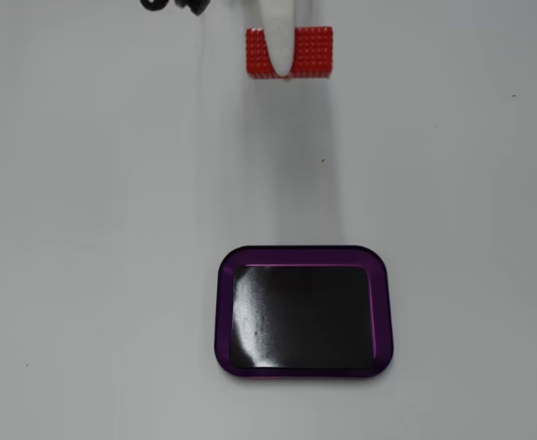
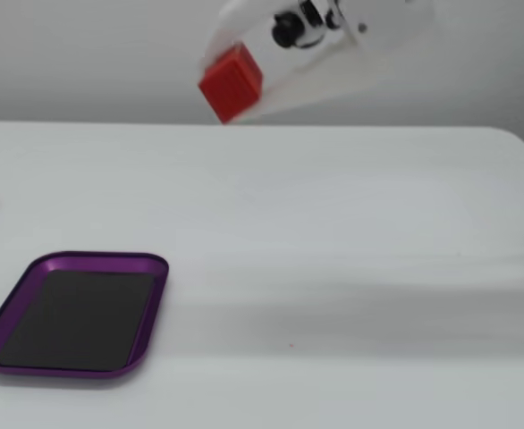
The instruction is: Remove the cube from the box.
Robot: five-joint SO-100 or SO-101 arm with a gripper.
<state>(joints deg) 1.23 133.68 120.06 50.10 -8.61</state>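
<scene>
I've got the claw (image 1: 279,64) clamped across the middle of the cube (image 1: 311,52), held up off the bench (image 2: 351,232). Its long axis runs left-right in the top-down fixed view. It hangs well clear of the empty box (image 1: 301,257), so I'd just drop it straight down.

You have a cube (image 1: 310,53), bright red, its face covered in a regular grid of small raised studs in a fixed view; in a fixed view (image 2: 232,83) it reads as plain solid red. Your gripper (image 1: 279,66) is white, one finger crossing the red as a pale band. Your box (image 1: 225,312) carries a glossy purple rim around a shiny black bottom streaked with pale reflections. Your table (image 1: 94,229) is plain off-white, unpatterned.
</scene>
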